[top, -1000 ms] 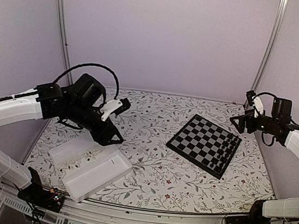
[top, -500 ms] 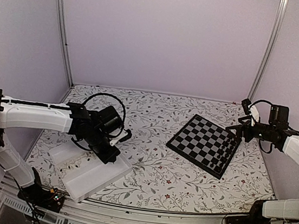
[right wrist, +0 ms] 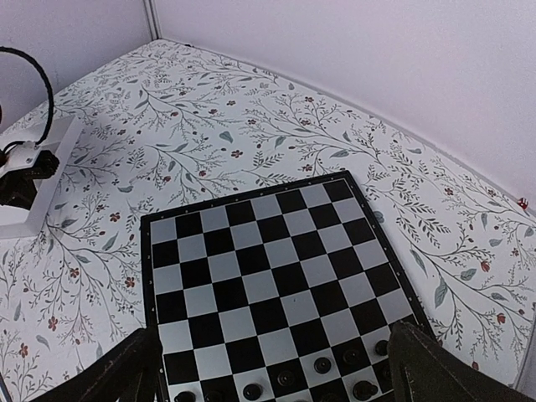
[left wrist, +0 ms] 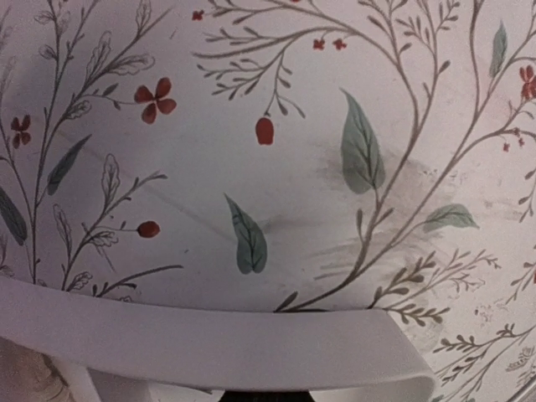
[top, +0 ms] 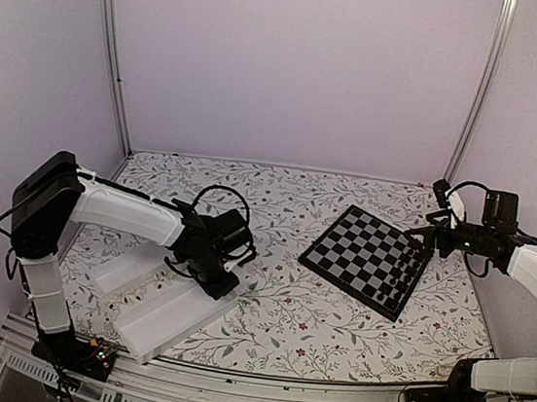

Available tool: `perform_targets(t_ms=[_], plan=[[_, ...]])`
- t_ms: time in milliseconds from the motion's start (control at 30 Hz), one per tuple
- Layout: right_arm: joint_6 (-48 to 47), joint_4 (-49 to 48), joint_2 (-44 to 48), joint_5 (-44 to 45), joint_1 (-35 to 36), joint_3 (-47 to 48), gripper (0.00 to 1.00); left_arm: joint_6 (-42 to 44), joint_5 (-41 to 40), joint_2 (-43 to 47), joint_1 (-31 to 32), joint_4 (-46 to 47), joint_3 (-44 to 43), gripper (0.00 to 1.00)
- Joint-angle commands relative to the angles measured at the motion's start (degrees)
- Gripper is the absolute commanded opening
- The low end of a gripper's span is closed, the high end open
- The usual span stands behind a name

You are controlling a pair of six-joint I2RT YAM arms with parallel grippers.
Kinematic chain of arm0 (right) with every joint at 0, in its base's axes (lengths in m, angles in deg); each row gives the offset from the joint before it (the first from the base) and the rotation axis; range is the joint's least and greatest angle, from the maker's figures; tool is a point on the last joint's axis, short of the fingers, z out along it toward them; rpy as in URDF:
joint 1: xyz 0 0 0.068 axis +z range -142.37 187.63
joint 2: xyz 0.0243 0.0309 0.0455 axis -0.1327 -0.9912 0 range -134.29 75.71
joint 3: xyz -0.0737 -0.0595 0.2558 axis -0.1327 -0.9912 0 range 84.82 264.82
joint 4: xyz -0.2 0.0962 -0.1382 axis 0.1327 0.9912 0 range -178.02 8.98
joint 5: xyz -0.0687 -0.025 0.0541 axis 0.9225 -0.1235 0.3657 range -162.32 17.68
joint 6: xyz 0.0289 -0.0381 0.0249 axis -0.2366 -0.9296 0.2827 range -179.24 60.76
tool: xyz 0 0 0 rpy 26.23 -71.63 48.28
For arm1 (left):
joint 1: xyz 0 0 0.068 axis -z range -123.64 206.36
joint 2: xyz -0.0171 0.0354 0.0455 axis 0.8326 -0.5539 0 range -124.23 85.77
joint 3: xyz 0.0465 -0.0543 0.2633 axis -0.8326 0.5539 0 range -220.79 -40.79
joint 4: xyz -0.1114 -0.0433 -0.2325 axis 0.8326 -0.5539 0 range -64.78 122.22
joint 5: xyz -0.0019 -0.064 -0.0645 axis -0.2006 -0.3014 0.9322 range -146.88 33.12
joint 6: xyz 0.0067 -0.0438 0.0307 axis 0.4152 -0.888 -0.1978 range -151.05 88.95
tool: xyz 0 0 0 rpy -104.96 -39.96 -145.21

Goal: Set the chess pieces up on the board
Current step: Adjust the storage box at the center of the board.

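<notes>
Well, pieces [right wrist: 322,365] tiny, light, tippy: pinch mid-body from above. Right hand [top: 429,236] wide at board's [top: 369,258] 2 o'clock; left hand [top: 217,275] closed at tray [top: 161,320] rim.

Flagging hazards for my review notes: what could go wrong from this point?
1. The left gripper is shut, low against the rim of the white tray; lifting or pulling could tip or drag it and spill whatever it holds.
2. The right gripper hangs open over the edge of the board where black pieces stand; a careless descent could knock them over.
</notes>
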Motion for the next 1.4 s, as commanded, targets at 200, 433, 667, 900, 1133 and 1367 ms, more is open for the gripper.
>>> perform_targets(t_ms=[200, 433, 667, 900, 1133, 1367], plan=[[-0.8, 0.0, 0.6, -1.0, -0.3, -1.0, 0.98, 0.1, -8.3, -7.1, -5.8, 7.9, -5.9, 0.00], [-0.6, -0.6, -1.5, -0.3, -0.3, -0.8, 0.98, 1.5, -9.0, -13.3, -12.3, 9.9, -13.1, 0.00], [-0.9, -0.5, -1.9, 0.7, -0.3, -0.9, 0.98, 3.5, -6.4, -15.4, -12.8, 9.1, -18.1, 0.00], [0.6, 0.6, -6.6, 11.5, -1.9, 5.4, 0.99, 4.0, -7.9, -9.7, -8.6, 1.9, -25.4, 0.16], [8.2, 4.0, -20.5, 22.1, -9.4, 14.4, 0.79, 1.9, -2.6, -15.4, -7.7, 9.2, -35.1, 0.55], [12.8, 8.5, -31.0, 24.1, -15.7, 21.0, 0.40, -2.4, 0.7, -31.6, -7.7, 8.4, -54.0, 0.37]])
